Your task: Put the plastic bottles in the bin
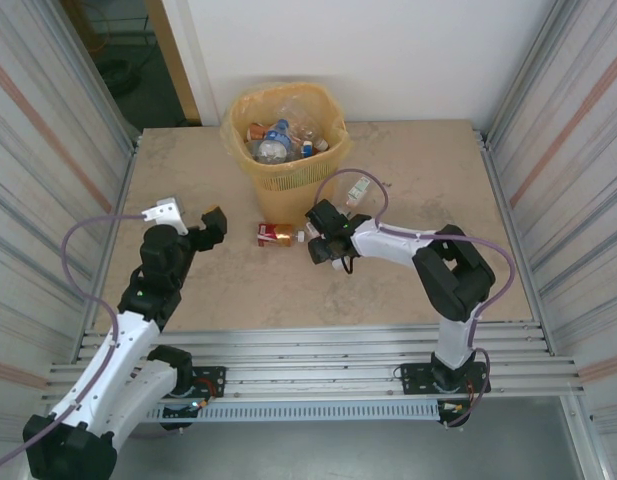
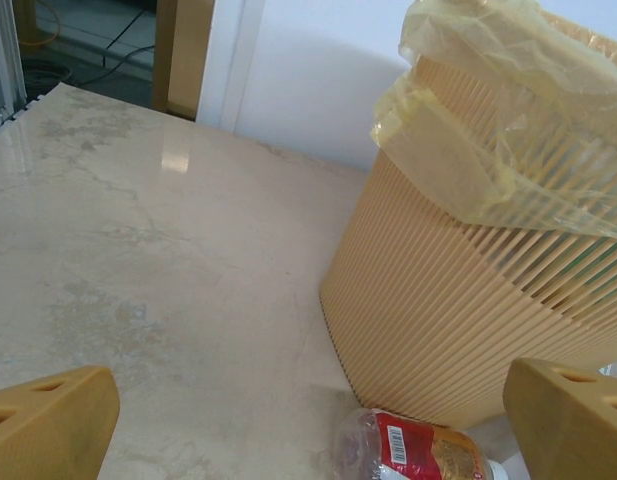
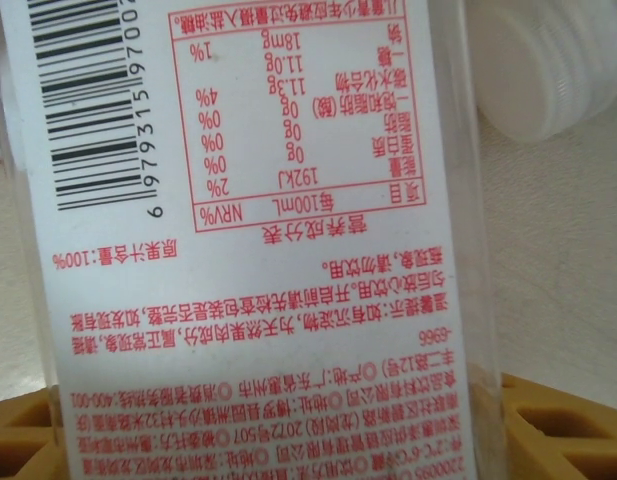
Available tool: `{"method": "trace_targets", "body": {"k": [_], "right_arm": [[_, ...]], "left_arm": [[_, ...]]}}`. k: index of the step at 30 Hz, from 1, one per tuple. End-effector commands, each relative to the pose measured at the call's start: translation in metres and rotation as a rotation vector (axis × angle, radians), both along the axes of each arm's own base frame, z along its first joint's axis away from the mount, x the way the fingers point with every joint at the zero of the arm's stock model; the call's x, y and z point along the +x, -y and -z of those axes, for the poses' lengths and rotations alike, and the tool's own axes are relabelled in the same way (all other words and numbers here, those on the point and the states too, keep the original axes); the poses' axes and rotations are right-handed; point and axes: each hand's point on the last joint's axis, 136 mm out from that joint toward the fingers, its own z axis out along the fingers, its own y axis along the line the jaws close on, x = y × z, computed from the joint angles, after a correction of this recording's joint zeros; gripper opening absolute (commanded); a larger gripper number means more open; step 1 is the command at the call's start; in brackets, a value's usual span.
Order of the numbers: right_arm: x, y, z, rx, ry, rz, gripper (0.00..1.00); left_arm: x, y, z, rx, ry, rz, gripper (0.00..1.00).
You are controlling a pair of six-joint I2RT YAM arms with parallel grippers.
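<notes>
From above, the bin [image 1: 288, 178] stands at the far middle of the table [image 1: 438, 270]. Its yellow liner [image 1: 233, 125] is folded over the rim and several bottles [image 1: 276, 140] lie inside. A red-labelled bottle [image 1: 277, 234] lies on its side on the near side of the bin, and a clear bottle [image 1: 360, 187] lies to the bin's right. The right gripper [image 1: 323, 240] is low over the table, just right of the red-labelled bottle. The left gripper [image 1: 191, 217] hovers well to the left, fingers spread wide with nothing between them.

In the left wrist view, the left gripper [image 2: 308, 425] is released, its orange fingers [image 2: 48, 425] at the two lower corners. The ribbed bin [image 2: 458, 300] rises ahead on the right, and the red-labelled bottle [image 2: 413, 450] lies at its foot.

In the right wrist view, the right gripper [image 3: 308, 440] has its fingers [image 3: 573, 430] clenched on a white-labelled bottle [image 3: 268, 200] printed with red text and a barcode. A white cap [image 3: 548, 60] shows beyond it, to the right
</notes>
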Motion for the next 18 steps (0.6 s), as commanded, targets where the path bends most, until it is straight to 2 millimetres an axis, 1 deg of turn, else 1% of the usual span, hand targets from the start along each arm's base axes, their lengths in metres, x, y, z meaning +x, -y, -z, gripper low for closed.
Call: {"method": "trace_targets", "body": {"k": [1, 5, 11, 14, 18], "right_arm": [[-0.004, 0.010, -0.030, -0.025, 0.076, 0.006, 0.42], [-0.009, 0.011, -0.056, 0.001, 0.148, 0.001, 0.41], [-0.016, 0.008, -0.103, 0.095, 0.278, -0.023, 0.39], [-0.021, 0.007, -0.126, 0.154, 0.346, -0.038, 0.39], [-0.028, 0.007, -0.155, 0.228, 0.424, -0.057, 0.39]], "left_arm": [[0.002, 0.003, -0.023, -0.030, 0.042, 0.017, 0.99], [0.003, 0.012, -0.028, -0.044, 0.050, 0.065, 0.99], [0.003, 0.037, -0.043, -0.091, 0.058, 0.190, 0.99], [0.001, 0.055, -0.056, -0.106, 0.077, 0.263, 0.99], [-0.004, 0.088, -0.075, -0.112, 0.090, 0.390, 0.99]]}}
